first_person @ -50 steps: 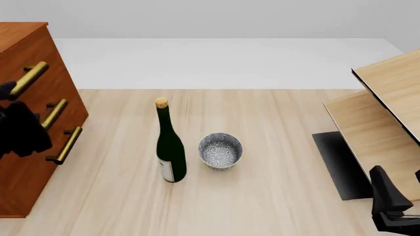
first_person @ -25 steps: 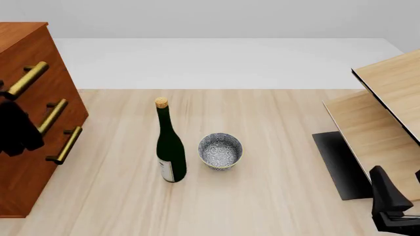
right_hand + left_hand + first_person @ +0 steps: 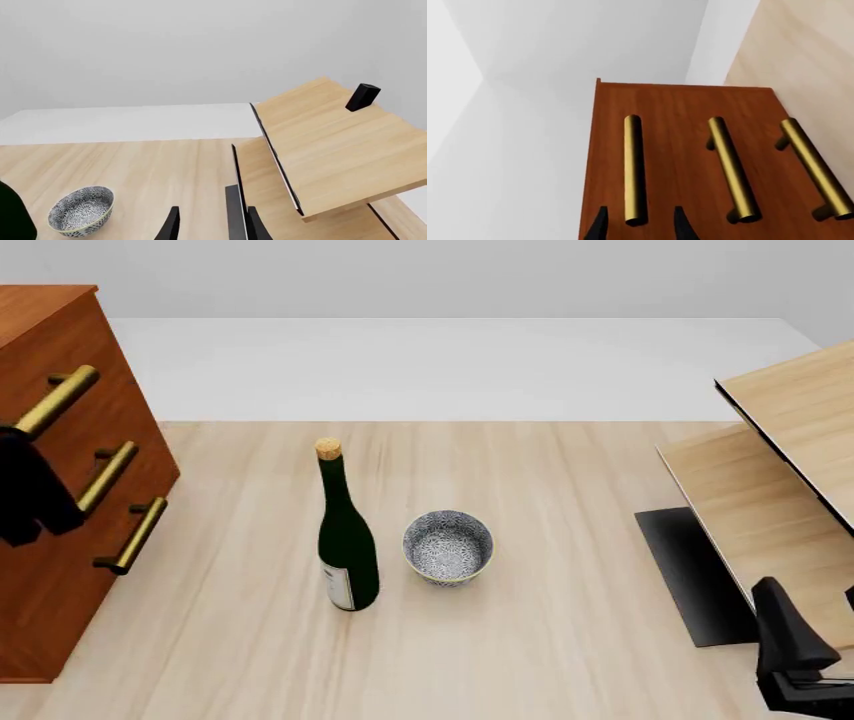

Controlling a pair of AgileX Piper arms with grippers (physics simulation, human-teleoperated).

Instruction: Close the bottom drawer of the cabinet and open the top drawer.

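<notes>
The cabinet stands tall at the left edge of the table, its three brass handles stacked down the front. All three fronts look flush in the left wrist view, so the bottom drawer reads as shut, and the top drawer is the one in play. On the far right sits the pale wood furniture, well away from the action.

Mid-table, the wine bottle stands upright with its cork in, and just to its right is the patterned bowl. The bowl is empty, nothing in it at all.

Now the left gripper is lined up at the near end of the top handle, fingers apart, one on each side of the bar and not yet clamped. To do this well, I'd say it needs to slide further along so the bar sits deep between the fingers, close firmly near the handle's middle, then pull straight out along the drawer's travel; an off-axis tug could slip off the bar.

The right gripper waits at the near right with fingers parted, holding nothing.
</notes>
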